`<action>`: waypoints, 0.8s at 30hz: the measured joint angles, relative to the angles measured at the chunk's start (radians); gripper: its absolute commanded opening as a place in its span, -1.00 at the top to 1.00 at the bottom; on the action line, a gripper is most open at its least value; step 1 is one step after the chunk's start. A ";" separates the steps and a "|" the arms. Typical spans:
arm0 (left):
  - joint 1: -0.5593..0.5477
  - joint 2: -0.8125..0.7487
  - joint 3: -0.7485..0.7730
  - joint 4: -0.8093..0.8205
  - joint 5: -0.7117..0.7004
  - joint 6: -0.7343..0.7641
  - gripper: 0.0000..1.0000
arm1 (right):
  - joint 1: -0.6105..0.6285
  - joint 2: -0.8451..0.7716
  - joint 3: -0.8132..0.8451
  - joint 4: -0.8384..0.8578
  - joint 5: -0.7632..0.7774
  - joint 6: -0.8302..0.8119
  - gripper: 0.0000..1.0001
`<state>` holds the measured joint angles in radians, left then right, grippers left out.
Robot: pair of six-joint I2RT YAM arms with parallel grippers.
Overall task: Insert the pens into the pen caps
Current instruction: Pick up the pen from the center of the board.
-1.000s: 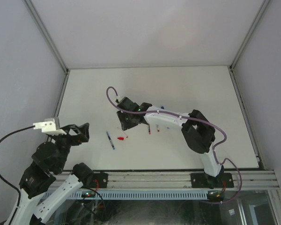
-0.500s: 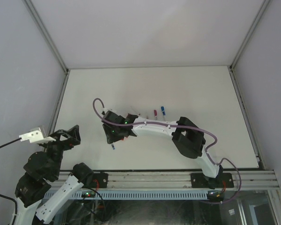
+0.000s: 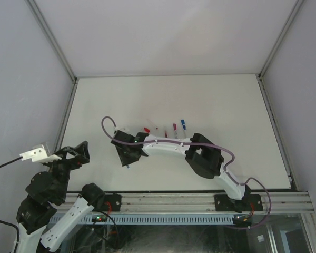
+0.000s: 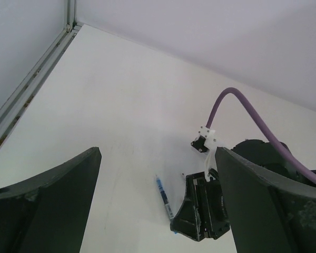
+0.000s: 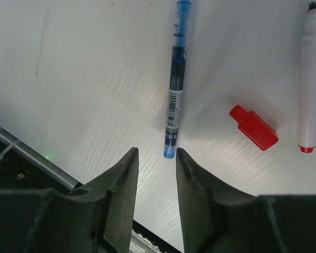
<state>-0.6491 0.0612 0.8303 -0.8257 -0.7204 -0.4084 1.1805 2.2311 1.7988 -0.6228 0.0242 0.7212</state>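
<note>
On the tabletop (image 3: 226, 105), a pen (image 5: 175, 79) lies with one end just before the right claw (image 5: 157, 158). A cap (image 5: 254, 127) lies just right of this pen, and a second pen (image 5: 308, 79) farther right, beyond the cap. Three more pens (image 3: 174, 128) lie well behind it.

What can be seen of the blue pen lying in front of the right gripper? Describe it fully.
The blue pen is slim, with a see-through barrel showing dark blue ink, a white barcode label toward its near end and blue at both tips. It lies flat on the white table, its near end just ahead of the right gripper, whose jaws stand open. Nothing but the table touches it; the red cap lies apart beside it.
</note>
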 measured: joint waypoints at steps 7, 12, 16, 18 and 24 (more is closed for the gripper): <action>0.000 0.000 0.000 0.000 -0.003 0.000 -0.91 | 0.012 0.043 0.061 -0.042 0.020 0.000 0.35; 0.000 0.000 0.000 0.000 -0.003 0.000 -0.92 | 0.013 0.076 0.119 -0.079 0.050 -0.003 0.35; 0.000 0.000 0.000 0.000 -0.003 0.000 -0.92 | 0.016 0.098 0.153 -0.113 0.080 -0.008 0.37; 0.000 0.000 0.000 0.000 -0.003 0.000 -0.92 | 0.019 0.109 0.172 -0.130 0.096 -0.011 0.37; 0.000 -0.002 0.000 0.000 -0.009 -0.001 -0.92 | 0.028 0.140 0.208 -0.167 0.118 -0.028 0.38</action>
<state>-0.6491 0.0597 0.8303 -0.8253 -0.7292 -0.4091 1.2087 2.3707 2.0068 -0.7902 0.1425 0.6933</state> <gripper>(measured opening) 0.960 0.316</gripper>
